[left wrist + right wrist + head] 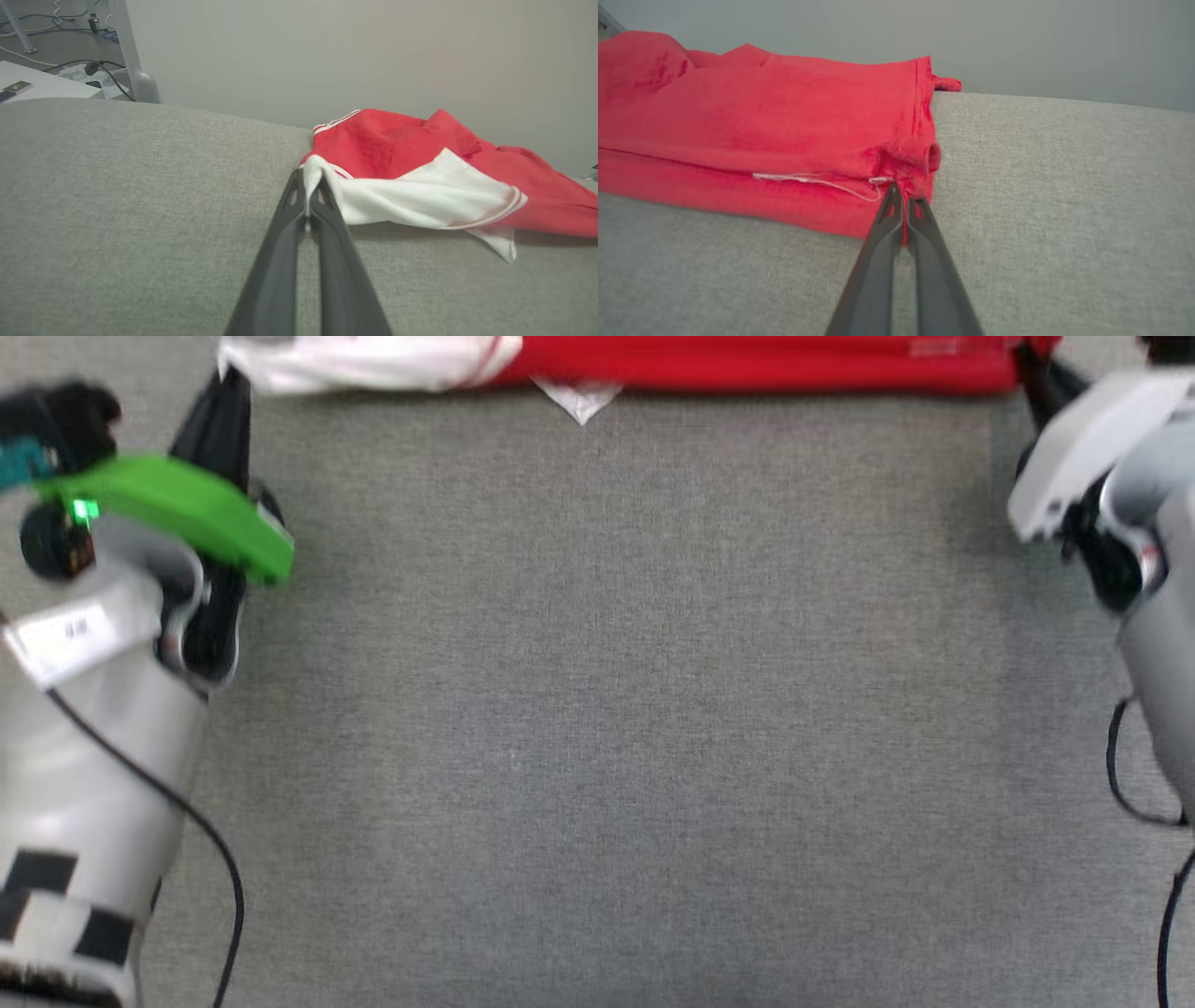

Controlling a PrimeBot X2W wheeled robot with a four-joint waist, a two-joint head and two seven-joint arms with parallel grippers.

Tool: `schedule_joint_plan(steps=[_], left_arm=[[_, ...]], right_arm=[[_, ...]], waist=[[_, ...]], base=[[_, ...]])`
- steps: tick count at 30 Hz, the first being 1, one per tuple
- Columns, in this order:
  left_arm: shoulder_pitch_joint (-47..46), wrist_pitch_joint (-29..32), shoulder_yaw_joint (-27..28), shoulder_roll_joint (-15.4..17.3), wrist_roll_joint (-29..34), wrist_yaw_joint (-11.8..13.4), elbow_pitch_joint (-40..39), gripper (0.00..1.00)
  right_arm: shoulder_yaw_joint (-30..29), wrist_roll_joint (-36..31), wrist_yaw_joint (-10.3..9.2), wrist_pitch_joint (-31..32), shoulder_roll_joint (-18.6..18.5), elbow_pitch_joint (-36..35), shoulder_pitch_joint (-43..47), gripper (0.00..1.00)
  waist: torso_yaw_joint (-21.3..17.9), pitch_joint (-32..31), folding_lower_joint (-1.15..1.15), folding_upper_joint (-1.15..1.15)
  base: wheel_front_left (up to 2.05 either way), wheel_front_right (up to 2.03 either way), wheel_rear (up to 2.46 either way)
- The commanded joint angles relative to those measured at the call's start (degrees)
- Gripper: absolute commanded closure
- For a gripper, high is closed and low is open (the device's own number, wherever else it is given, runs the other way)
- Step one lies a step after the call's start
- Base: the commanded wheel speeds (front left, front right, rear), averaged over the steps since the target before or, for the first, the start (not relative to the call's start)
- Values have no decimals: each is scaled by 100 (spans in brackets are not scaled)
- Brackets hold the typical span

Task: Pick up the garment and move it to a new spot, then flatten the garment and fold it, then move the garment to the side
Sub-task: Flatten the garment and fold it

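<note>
The head camera looks almost straight down from well above the grey bench point(597, 709) and catches the garment point(747, 364) only along its top edge. Each wrist camera sits low and close over the bench, sighting along its own tool. The left tool point(309, 179) points at the white-sleeved end, the right tool point(903, 198) at the red end. All three views share garment and bench.

Your grey fabric-covered surface point(597, 709) carries the red-and-white jersey point(747, 364), which lies in a long band at its far edge, from your left gripper point(308, 179) tips to your right gripper point(903, 193) tips.
</note>
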Motion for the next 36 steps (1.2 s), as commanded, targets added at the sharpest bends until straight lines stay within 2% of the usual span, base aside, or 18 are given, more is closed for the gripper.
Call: schedule_joint_plan(steps=[1,5,10,19,25,30,34,36], left_arm=[[372,-38,131,136,-35,9,-184,100],[1510,-39,452,192,141,21,-703,100],[2809,-40,777,154,376,218,-1351,100],[4759,128,868,205,214,684,-2487,100],[5844,452,945,343,-12,1142,-3298,100],[6604,755,1008,479,-184,1510,-3970,100],[6868,895,1081,618,-203,1732,-4463,100],[6787,949,1065,687,-135,1761,-4657,100]], right_arm=[[90,145,-10,-63,-134,-133,328,100],[293,475,-10,-124,-410,-597,1212,100],[303,734,-10,-117,-678,-1232,2314,100],[-435,771,-10,227,-845,-2412,4402,100],[-1203,533,-10,717,-584,-3376,5871,100],[-1826,197,-10,1285,-141,-4290,7007,100],[-2131,-60,-10,1714,158,-4955,7380,100],[-2190,-184,-10,1888,229,-5219,7369,100]], waist=[[56,-556,0,0],[56,-925,0,0],[46,-1434,0,0],[99,-2186,0,0],[159,-2500,0,0],[198,-2635,0,0],[166,-2596,0,0],[148,-2554,0,0]], base=[[0,0,0],[0,0,0],[0,0,0],[0,0,0],[0,0,0],[0,0,0],[0,0,0],[0,0,0]])
